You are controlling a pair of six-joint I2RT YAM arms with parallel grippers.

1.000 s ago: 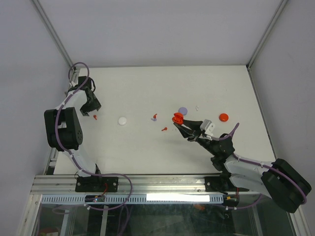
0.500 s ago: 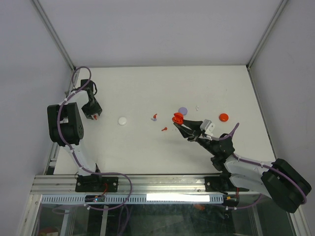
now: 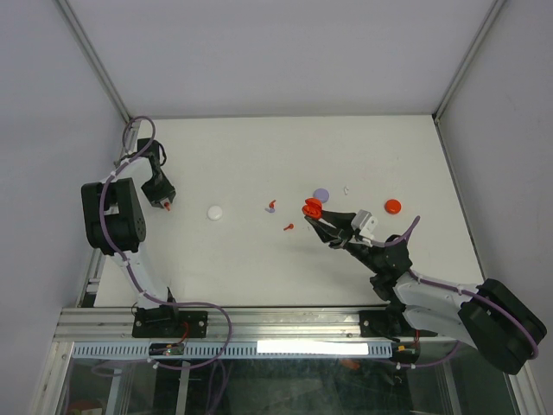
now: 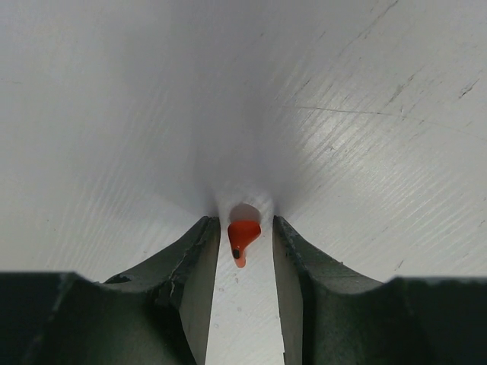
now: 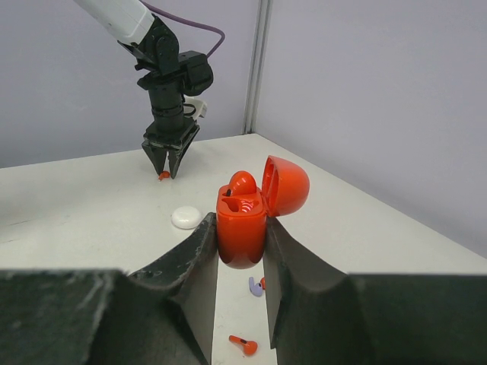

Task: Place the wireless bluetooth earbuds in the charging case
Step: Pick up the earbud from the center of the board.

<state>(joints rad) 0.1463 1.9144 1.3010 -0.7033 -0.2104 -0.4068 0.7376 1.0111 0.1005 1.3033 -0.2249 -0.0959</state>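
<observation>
A tiny red earbud [image 4: 243, 234] lies on the white table between my left gripper's [image 4: 243, 222] fingertips, with a narrow gap on each side; the jaws stand open around it at the table's far left [image 3: 164, 205]. My right gripper [image 5: 240, 222] is shut on the red charging case [image 5: 242, 228], held upright above the table with its lid swung open. One red earbud [image 5: 242, 185] sits in the case; the other socket shows empty. More earbuds lie on the table: a red one [image 3: 289, 227], a red and purple pair [image 3: 270, 207] and a white one [image 3: 346, 188].
Round pucks lie about: white [image 3: 215, 212], purple [image 3: 321, 195] and red [image 3: 393, 206]. Grey walls close the table [image 3: 259, 156] in at the back and both sides. In the right wrist view the purple earbud [image 5: 255, 285] and a red one [image 5: 245, 346] lie under the case.
My left gripper has come down over the red earbud at the far left and its jaws have narrowed around it. The right arm and the case have not moved.
</observation>
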